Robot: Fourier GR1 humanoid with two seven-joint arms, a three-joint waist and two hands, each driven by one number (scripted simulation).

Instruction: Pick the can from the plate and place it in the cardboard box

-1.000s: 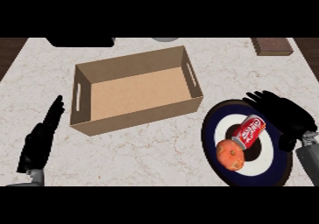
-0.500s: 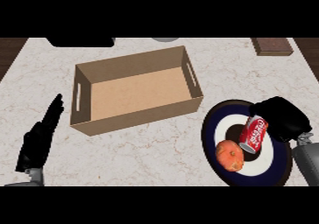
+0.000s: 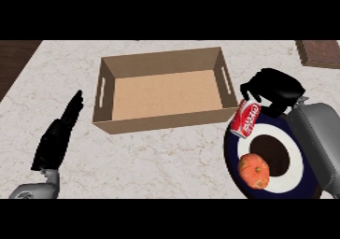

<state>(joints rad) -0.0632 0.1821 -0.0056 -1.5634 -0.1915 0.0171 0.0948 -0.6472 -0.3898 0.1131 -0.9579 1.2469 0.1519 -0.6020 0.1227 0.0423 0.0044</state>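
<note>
A pale marbled counter (image 3: 166, 154) fills the view, with a strip of dark wood (image 3: 9, 70) at its left edge and a brown block (image 3: 323, 53) near the upper right corner; an open cardboard box (image 3: 162, 93) sits in the middle, its brown floor bare and a slot handle cut in each short side; to its right lies a dark blue plate (image 3: 235, 161) with a white ring and a dark centre, and an orange fruit (image 3: 254, 170) rests on the plate's near part; the red can (image 3: 246, 118) is tilted, its lower end over the plate's far rim, just beside the box's right near corner; the right hand (image 3: 272, 88) is curled round the can's upper end, grasping it, with the grey forearm (image 3: 323, 140) running down the right side over the plate; the left hand (image 3: 59, 133) rests at the lower left, fingers straight and released, pointing up toward the box, holding nothing and well apart from the can.
</note>
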